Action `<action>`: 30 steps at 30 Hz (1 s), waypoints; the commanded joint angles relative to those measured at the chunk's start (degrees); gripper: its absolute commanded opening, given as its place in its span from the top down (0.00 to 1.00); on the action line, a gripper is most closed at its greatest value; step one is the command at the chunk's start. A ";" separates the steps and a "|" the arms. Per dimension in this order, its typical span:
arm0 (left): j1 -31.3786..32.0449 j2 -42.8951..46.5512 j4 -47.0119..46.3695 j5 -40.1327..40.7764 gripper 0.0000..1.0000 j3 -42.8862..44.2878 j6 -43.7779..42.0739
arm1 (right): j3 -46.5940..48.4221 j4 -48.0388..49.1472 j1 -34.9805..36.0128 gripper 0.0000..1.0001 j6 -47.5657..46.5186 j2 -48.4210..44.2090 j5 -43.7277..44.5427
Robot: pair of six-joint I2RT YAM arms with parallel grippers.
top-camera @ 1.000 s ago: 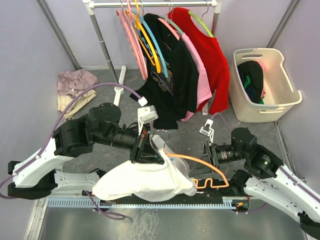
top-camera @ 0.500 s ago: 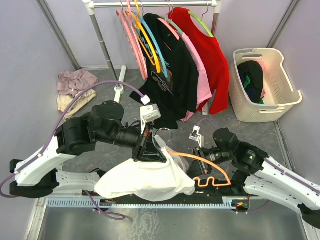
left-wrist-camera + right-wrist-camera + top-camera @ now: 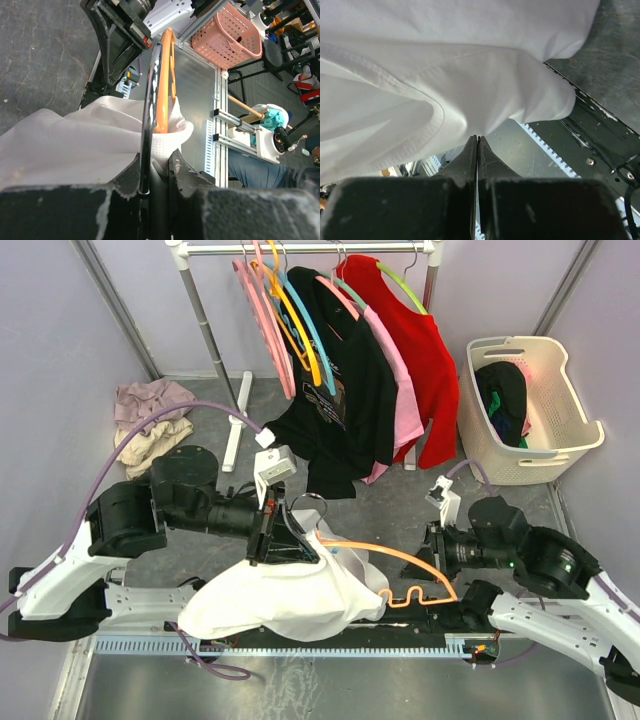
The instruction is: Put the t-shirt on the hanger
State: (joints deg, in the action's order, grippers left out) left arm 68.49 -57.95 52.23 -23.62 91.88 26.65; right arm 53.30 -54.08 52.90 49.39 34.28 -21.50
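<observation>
Roughly, the job looks about half done: the t-shirt point(image 3: 280, 602) is threaded onto 1 end of the hanger point(image 3: 400, 558), while the other end is bare. From the top view the white cloth bunches in a soft heap over the hanger's left shoulder and sags onto the black rail at the near edge of the table point(image 3: 300, 695). The orange arch runs out of the cloth to the right, fully exposed, with its wavy bottom bar showing beneath. The left tool point(image 3: 283, 540) is clamped at the hanger's neck. Its wrist view shows the metal hook point(image 3: 150, 100) running as a thin shiny rod between the 2 fingers point(image 3: 182, 167), with textured white fabric gathered right against them. The right tool point(image 3: 432, 548) sits near the bare right shoulder of the hanger. In its wrist view its jaws are pressed together with nothing visible between them, the tips just under a stitched hem of the shirt. What is left, as I judge it, is to draw the shirt over that bare right shoulder and then settle the cloth evenly. Whether the left shoulder is properly seated inside is hidden by folds. The shirt is limp, matte cotton with a stitched hem, and it should stretch and drape readily. The hanger is thin, smooth plastic in a wide curve, likely rigid, and the hook looks like slick metal wire.
</observation>
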 commanded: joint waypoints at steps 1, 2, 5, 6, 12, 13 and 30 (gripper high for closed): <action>-0.11 1.48 -2.69 0.22 0.97 1.13 -1.32 | 5.06 -6.84 0.36 0.99 -1.82 -1.38 6.56; -0.15 1.51 -2.61 0.36 0.97 1.00 -1.34 | 5.82 -7.34 0.36 0.99 -1.78 -1.59 7.02; -0.11 2.08 -2.49 1.21 0.97 0.69 -1.34 | 8.40 -9.30 0.36 0.99 -2.01 -1.90 8.50; -0.11 2.32 -2.77 1.18 0.97 0.54 -1.28 | 8.61 -9.06 0.31 0.99 -1.83 -2.20 8.12; -0.11 1.62 -4.30 -1.60 0.97 0.78 -1.12 | -2.25 11.07 0.33 0.42 7.25 -2.33 -6.97; -0.12 1.42 -4.25 -1.80 0.97 0.95 -1.16 | -2.86 12.15 0.34 0.35 7.56 -1.99 -7.48; -0.12 0.30 -4.27 -1.61 0.97 1.13 -2.25 | -3.92 16.51 0.51 0.12 6.58 4.91 -19.82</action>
State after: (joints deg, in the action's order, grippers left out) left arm 68.49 -58.19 52.60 -23.14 91.44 26.65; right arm 51.16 -40.38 52.90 55.90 40.73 -37.78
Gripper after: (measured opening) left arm 0.176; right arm 0.893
